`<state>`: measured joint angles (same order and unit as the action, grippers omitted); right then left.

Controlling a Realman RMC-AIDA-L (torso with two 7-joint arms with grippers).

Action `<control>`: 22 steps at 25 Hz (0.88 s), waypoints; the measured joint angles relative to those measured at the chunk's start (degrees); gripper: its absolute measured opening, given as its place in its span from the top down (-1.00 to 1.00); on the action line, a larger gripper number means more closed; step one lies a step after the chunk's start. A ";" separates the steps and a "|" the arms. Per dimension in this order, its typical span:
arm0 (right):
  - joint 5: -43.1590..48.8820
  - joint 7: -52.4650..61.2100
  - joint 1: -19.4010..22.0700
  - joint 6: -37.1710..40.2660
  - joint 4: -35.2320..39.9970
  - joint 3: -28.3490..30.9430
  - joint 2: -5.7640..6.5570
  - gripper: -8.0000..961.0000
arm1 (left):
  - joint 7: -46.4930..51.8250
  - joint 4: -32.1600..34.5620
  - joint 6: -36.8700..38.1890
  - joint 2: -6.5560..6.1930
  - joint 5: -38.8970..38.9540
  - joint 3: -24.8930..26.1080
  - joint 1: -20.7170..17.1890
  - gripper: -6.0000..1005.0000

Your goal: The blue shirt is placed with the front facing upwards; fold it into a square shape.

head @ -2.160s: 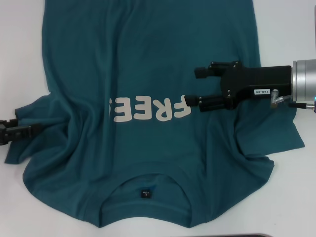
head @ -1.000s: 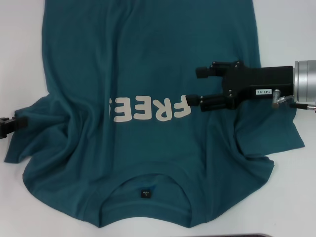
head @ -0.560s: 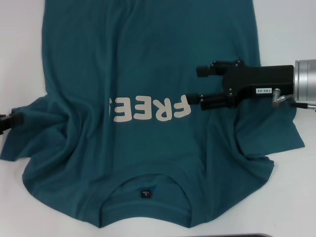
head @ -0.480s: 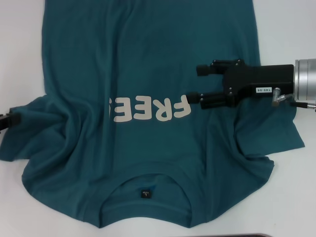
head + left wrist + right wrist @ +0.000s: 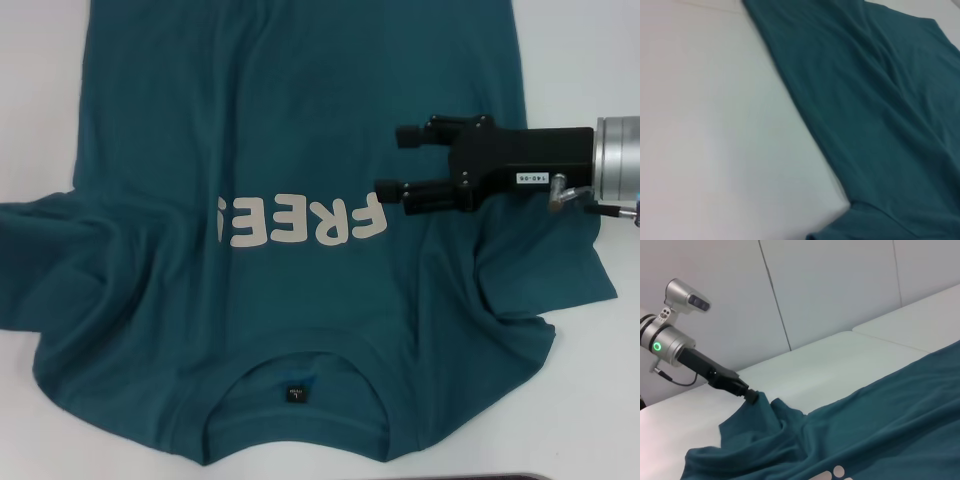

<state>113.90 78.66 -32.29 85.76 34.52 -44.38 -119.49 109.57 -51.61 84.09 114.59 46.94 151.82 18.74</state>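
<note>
White counter (image 5: 590, 60) is carrying the shirt (image 5: 300, 120), lying front up, collar nearest the robot, "FREE" lettering (image 5: 300, 220) across the chest. Right end effector (image 5: 388, 162) is hovering over the shirt's right chest, fingers spread, gripping nothing. Left end effector (image 5: 751, 396), seen from the right wrist view, is pinching the left sleeve (image 5: 762, 415), lifting it off the counter.
</note>
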 joint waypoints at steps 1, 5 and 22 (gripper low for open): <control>0.00 0.00 -0.04 0.00 -0.14 0.00 -0.01 -0.92 | 0.24 -0.17 -0.17 -0.13 -0.42 0.37 0.17 0.98; -0.04 0.00 -0.06 0.00 -0.40 0.00 -0.04 -0.93 | 1.65 -1.43 -1.32 -0.53 -2.44 1.01 0.66 0.98; -0.71 0.96 -0.23 0.02 -1.14 -0.01 -0.04 -0.93 | 4.05 -3.58 -4.13 -1.49 -7.55 1.68 2.55 0.98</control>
<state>113.19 79.62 -32.52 85.78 33.38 -44.39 -119.53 113.62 -55.19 79.95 113.10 39.39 153.51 21.29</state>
